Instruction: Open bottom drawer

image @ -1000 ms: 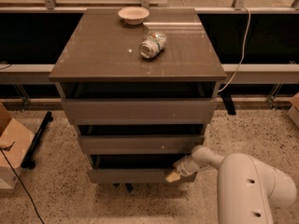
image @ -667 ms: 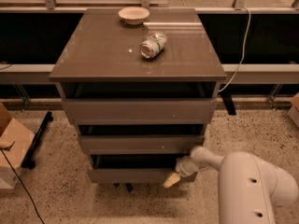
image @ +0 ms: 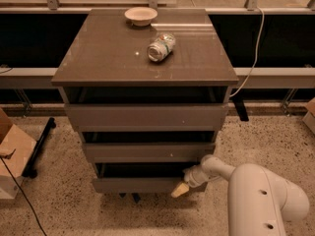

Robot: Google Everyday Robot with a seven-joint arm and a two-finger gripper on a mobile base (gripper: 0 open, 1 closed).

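Note:
The bottom drawer is the lowest, slimmest grey-brown front of the cabinet, with a dark gap above it. My gripper is at the drawer front's right end, low near the floor, its pale tip against the panel's lower right part. The white arm reaches in from the lower right. The middle drawer and top drawer sit above.
On the cabinet top lie a tipped can and a small bowl. A cardboard box stands on the speckled floor at left. A cable hangs at right behind the cabinet.
My gripper has dropped slightly down and left along the bottom drawer's right end. The drawer front looks about the same.

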